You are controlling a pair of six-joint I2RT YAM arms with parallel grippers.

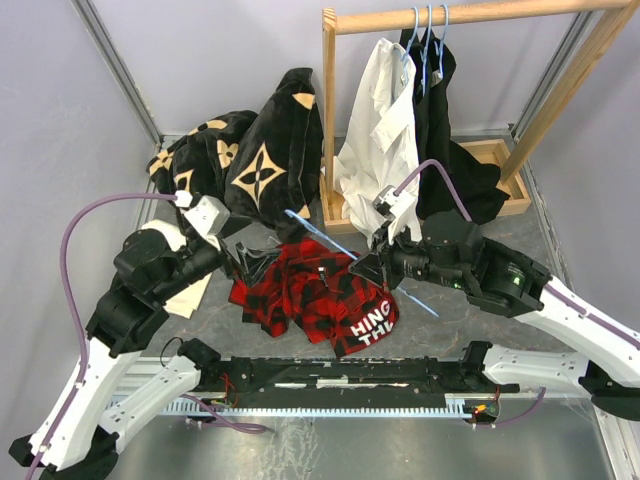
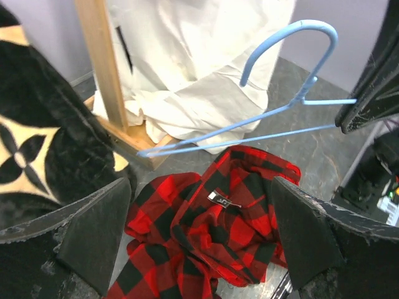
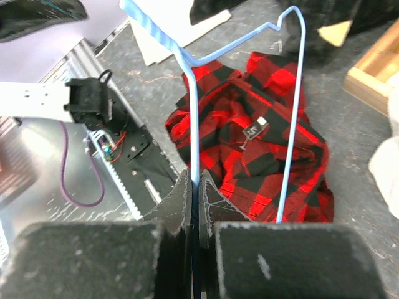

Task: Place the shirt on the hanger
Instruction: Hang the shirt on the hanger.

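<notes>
Shirt point(image 1: 300, 290) down in a crumpled heap on the grey table point(image 1: 450, 335), right between the two arms, white lettering showing at its near right end and the collar tag facing up. Now the right gripper point(image 3: 194, 194): fingers pressed tight together on the hanger point(image 3: 193, 124), pinching one thin blue wire of its frame. That hanger is up in the air, slanting above the far side of the shirt, hook end towards the left arm. Over at the shirt's left edge, the left gripper point(image 2: 201, 208) has its jaws spread wide with nothing between them, pointing nearly sideways. Behind all this, a white shirt point(image 1: 380, 130) hangs from the wooden rail point(image 1: 470, 14), and black fabric with tan flowers point(image 1: 260, 160) is piled just beside the rail's left post
</notes>
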